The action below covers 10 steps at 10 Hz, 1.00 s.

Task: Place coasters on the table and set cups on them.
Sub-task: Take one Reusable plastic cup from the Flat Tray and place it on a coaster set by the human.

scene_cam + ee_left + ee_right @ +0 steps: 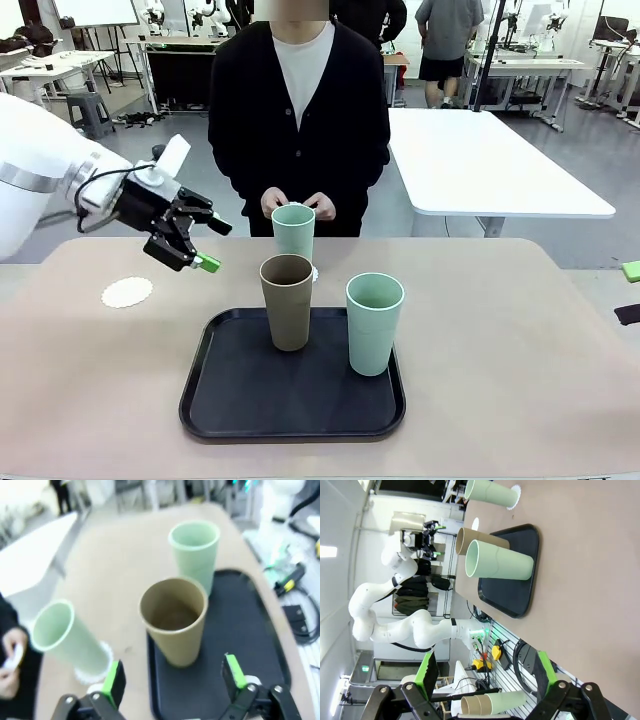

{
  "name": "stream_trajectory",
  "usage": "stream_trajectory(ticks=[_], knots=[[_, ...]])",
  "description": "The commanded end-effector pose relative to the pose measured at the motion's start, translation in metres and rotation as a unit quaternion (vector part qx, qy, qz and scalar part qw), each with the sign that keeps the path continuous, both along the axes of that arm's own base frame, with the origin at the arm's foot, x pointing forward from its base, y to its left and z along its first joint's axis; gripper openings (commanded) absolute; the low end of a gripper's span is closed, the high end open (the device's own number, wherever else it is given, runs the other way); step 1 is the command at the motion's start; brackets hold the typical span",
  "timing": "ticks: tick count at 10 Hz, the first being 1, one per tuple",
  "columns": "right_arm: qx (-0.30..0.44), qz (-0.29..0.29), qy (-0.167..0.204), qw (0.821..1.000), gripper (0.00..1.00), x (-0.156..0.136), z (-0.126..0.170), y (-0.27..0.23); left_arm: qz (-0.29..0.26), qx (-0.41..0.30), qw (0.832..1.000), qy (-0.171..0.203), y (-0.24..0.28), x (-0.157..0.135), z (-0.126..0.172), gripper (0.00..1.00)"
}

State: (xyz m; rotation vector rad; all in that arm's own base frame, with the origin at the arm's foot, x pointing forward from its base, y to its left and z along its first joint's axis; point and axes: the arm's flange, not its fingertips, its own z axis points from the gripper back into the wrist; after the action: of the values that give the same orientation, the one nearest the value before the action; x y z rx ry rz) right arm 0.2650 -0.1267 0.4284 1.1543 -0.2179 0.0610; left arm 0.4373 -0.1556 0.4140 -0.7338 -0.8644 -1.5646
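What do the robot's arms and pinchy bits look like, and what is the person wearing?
The left arm is smooth, round and white, with a silver ring and a looping black cable. The left tool and the right tool are black, each with two fingers tipped by bright green pads. The person wears a black cardigan with long sleeves over a white top.
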Motion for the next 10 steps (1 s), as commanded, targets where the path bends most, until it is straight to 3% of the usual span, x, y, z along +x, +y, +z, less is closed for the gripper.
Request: stream_trajectory(ticks=[1, 3, 5, 10], knots=[[0.006, 0.000, -0.005, 1.000, 1.00, 0.001, 0.000, 0.000, -0.037, -0.042, 0.997, 0.047, 0.011, 0.016, -0.049, 1.00], [0.006, 0.000, -0.005, 1.000, 1.00, 0.001, 0.000, 0.000, -0.033, -0.075, 0.992, 0.097, 0.007, 0.022, -0.083, 1.00], [0.006, 0.000, -0.005, 1.000, 1.00, 0.001, 0.000, 0.000, -0.041, -0.103, 0.988, 0.112, 0.002, 0.022, -0.098, 1.00], [0.006, 0.000, -0.005, 1.000, 1.00, 0.001, 0.000, 0.000, -0.026, -0.086, 0.994, 0.057, -0.019, 0.013, -0.105, 1.00]])
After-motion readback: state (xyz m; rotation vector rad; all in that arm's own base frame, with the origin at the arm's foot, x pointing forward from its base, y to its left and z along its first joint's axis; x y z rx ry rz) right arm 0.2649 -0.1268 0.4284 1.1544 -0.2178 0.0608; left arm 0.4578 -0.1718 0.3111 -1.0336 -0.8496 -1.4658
